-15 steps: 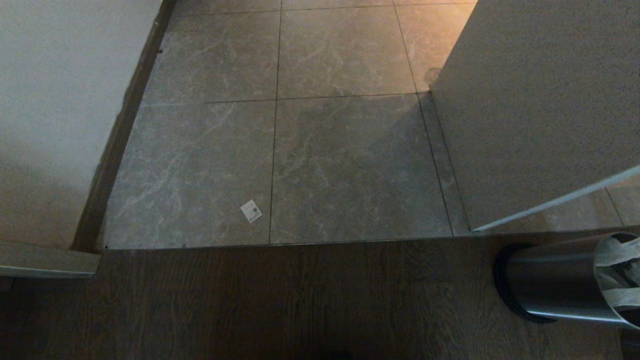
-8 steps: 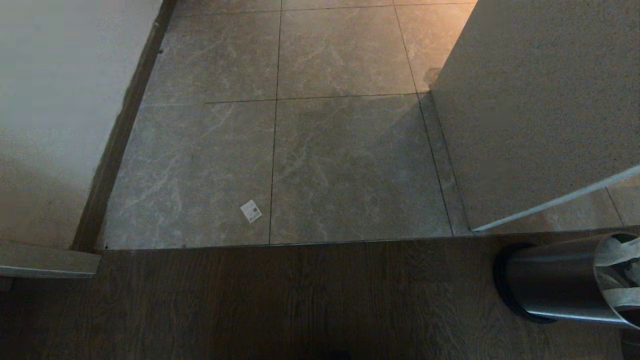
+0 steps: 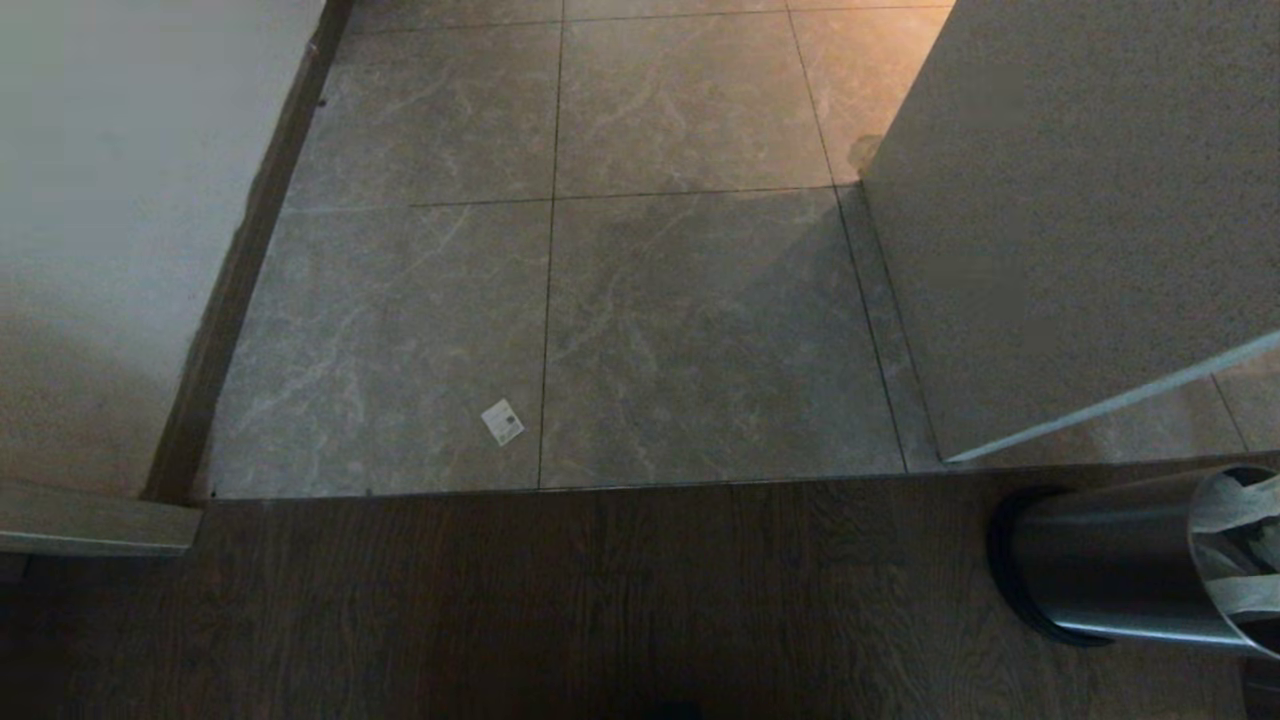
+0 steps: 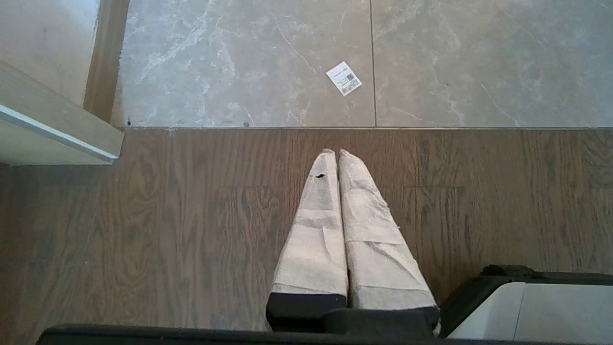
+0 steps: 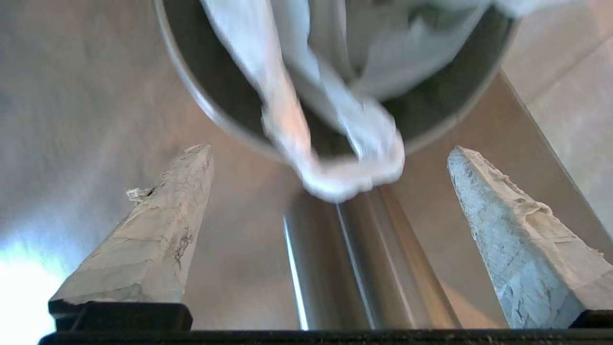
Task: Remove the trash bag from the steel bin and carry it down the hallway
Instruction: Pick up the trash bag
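Head view: next to nothing differs from a second ago; the steel bin (image 3: 1120, 565), the trash bag (image 3: 1235, 545) in its mouth, the tiles and the small white label (image 3: 502, 422) sit where they did, and neither arm shows here. The steel bin stands at about four o'clock on the dark wood floor (image 3: 600, 600), just below the edge of the grey tiled floor (image 3: 690, 330); its long axis is upright, though it reads as running sideways, mouth toward three o'clock. The trash bag lies in that mouth, a white twisted loop draped over the rim (image 5: 345, 172).

The right gripper (image 5: 330, 153) hovers at the rim with jaws wide, the loop between them but untouched. The left gripper (image 4: 336, 153) hangs over the wood floor, jaws pressed together on nothing.
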